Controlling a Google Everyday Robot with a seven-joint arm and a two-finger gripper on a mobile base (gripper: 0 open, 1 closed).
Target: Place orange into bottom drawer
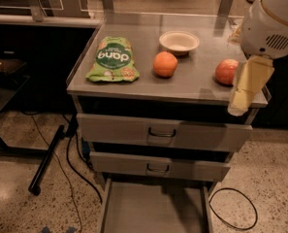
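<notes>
The orange [165, 64] sits on the grey cabinet top [192, 89], near its middle, just in front of a white bowl. The bottom drawer [155, 208] is pulled open at the foot of the cabinet, and its flat grey floor is bare. My gripper [245, 89] hangs down from the white arm [272, 21] at the right edge of the cabinet top. It is in front of the right side of a red apple [225, 72] and well to the right of the orange. It holds nothing that I can see.
A green snack bag [111, 59] lies on the left of the top. The white bowl [179, 41] stands behind the orange. The two upper drawers [163, 132] [158, 168] are closed. Cables [233, 212] and a black stand leg [49, 159] lie on the floor.
</notes>
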